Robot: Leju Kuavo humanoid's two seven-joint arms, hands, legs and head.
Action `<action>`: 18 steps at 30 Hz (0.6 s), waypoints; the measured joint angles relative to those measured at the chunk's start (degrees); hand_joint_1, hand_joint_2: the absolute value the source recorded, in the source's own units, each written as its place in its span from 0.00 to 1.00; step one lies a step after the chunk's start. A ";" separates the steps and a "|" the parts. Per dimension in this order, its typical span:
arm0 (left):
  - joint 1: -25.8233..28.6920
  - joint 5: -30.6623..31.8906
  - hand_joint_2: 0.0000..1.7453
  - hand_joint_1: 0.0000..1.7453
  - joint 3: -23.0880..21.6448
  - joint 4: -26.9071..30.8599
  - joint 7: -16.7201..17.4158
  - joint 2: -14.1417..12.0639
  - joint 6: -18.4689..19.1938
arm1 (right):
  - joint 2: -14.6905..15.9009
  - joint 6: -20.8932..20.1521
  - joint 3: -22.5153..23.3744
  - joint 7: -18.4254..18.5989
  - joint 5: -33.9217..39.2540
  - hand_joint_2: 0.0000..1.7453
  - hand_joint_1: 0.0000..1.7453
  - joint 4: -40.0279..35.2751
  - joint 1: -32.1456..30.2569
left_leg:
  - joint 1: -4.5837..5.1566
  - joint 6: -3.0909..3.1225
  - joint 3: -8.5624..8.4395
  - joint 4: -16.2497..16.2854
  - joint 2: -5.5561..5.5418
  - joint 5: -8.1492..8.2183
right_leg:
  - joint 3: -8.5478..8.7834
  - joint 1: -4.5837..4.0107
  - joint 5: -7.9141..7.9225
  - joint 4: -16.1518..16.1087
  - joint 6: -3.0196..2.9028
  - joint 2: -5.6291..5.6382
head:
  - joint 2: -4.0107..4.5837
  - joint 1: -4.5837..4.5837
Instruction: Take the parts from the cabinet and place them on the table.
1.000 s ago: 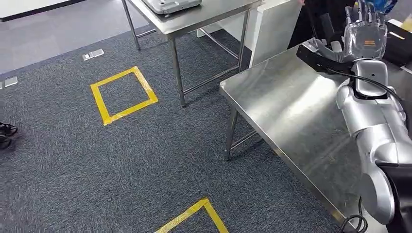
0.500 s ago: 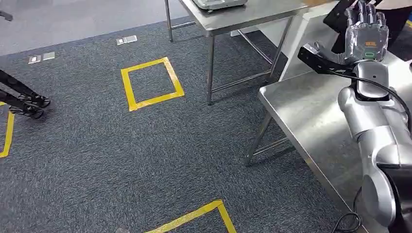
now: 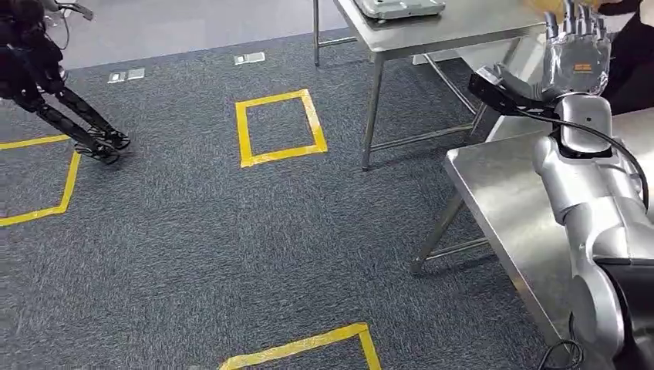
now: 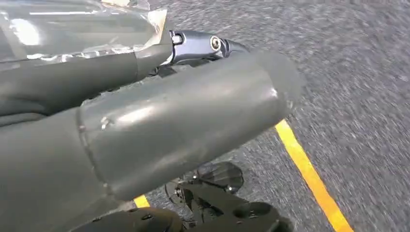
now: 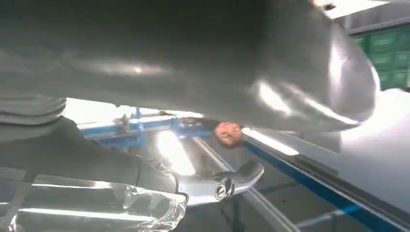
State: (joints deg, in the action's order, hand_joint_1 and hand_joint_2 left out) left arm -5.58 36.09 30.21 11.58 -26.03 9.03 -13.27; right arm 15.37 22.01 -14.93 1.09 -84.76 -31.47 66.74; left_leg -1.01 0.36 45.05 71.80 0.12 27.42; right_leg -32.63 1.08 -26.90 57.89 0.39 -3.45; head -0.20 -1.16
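**Raised right hand carries nothing; parts unseen**

Head view: the right hand [image 3: 577, 54] is raised, fingers spread and holding nothing, above the bare steel worktop [image 3: 509, 200]. Left wrist view: the left hand [image 4: 145, 121] hangs over carpet; its grasp I cannot tell.

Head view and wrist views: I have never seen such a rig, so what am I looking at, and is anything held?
This is a humanoid robot with two silver arms. The head view looks down from its body: its right hand is raised, fingers straight, holding nothing visible. Beside it stands a bare steel table; a farther table carries a grey device. Yellow tape squares mark the carpet. Each wrist view sits behind one hand: the left hand hangs over the carpet, its grasp unclear.
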 joint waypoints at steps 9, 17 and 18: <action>-0.17 0.04 0.00 0.00 0.44 0.02 -0.13 -0.02 -0.09 | -0.33 0.11 -0.48 0.02 -0.46 0.00 0.00 -0.02 0.75 | 1.27 2.98 -7.61 -14.30 0.38 -4.79 | -0.24 -0.15 -2.55 1.85 2.44 0.10 | 0.02 0.48; -0.36 0.50 0.00 0.00 0.61 0.02 -0.04 -0.07 0.02 | 0.74 0.37 -0.77 0.35 -0.39 0.00 0.00 0.50 0.14 | 1.38 3.44 -7.77 -13.73 -5.86 -4.83 | -3.45 -0.04 -1.00 4.50 3.81 4.51 | 0.00 0.65; -0.38 0.50 0.00 0.00 0.61 0.02 -0.04 -0.07 0.02 | 0.81 0.39 -0.79 0.35 -0.39 0.00 0.00 0.52 0.16 | 1.37 3.23 -7.55 -13.64 -6.58 -4.78 | -2.01 0.51 -0.03 0.85 3.85 6.99 | 0.00 0.68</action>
State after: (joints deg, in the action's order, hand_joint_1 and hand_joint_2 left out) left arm -5.97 36.59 30.82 11.61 -26.08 8.96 -13.25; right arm 16.17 22.40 -15.72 1.44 -85.15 -30.95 66.90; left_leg 0.37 3.59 37.51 58.16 -6.46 22.64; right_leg -34.64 1.59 -26.93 58.74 4.25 3.54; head -0.20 -0.48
